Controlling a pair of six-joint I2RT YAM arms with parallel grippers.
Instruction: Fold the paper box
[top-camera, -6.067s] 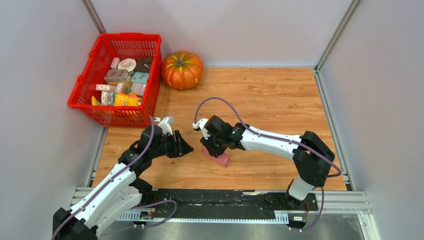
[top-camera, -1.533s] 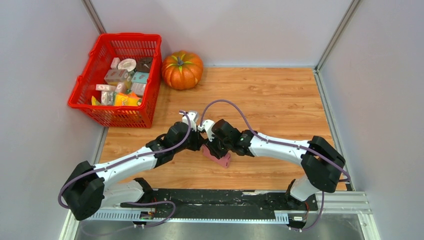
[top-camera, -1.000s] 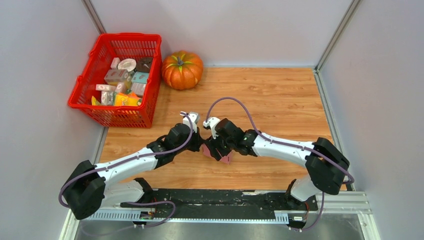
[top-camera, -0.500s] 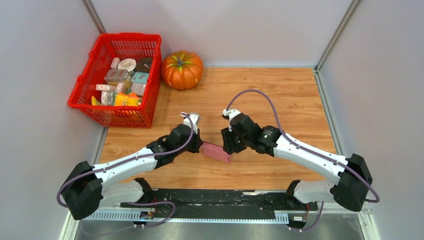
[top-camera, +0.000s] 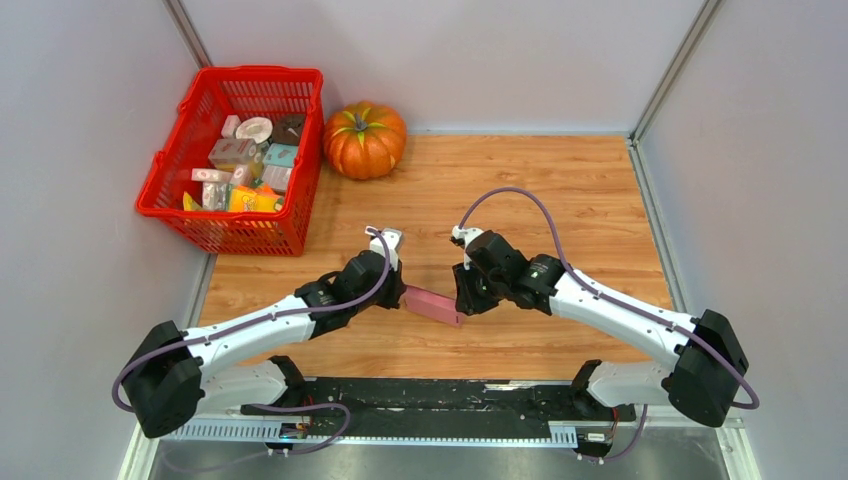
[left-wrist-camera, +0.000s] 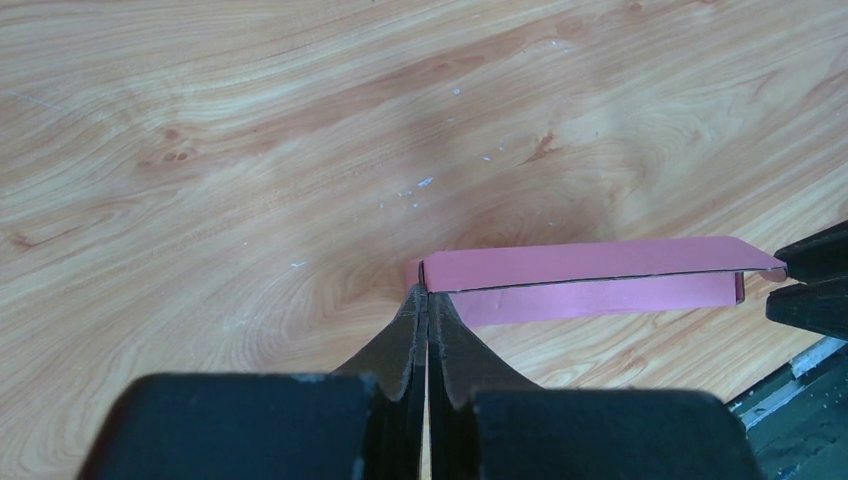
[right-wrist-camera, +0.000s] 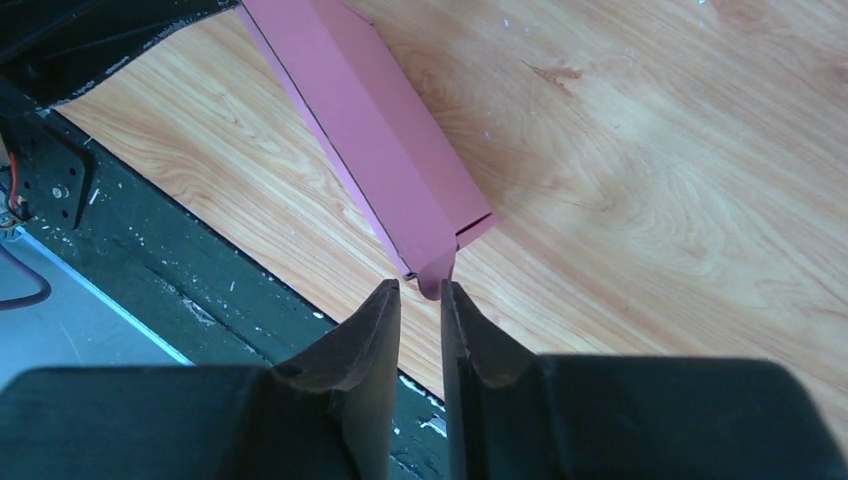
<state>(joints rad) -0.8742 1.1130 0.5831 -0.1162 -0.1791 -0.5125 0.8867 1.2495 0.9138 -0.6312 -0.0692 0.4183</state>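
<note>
the left gripper (left-wrist-camera: 426, 296) is pressed together on the left end of the paper box (left-wrist-camera: 590, 266), its two dark fingers meeting on the thin pink card with no gap showing between them. from that pinch the box runs off to the right as a long, narrow pink box shape with some depth. a top panel and a side wall meet at an edge, with a dark seam line between them.

the right gripper (right-wrist-camera: 418, 290) sits at the box's other end. its fingers stand a narrow slit apart, and a small tab at the end of the box reaches just into the mouth of that slit. whether the fingers touch the tab cannot be told.

in the top view the box lies between the two grippers in the near middle of the wooden table (top-camera: 560, 190), its right end a little nearer than its left. it is low over the wood, and whether it rests on the wood cannot be told. both arms reach in from the near edge, where a black rail (top-camera: 450, 400) carries their bases, and their wrists face each other across the box.

well apart from this, at the far left, a red basket (top-camera: 172, 160) holds small printed packages. an orange pumpkin (top-camera: 364, 140) stands just beside the basket on its right, by the far wall.
</note>
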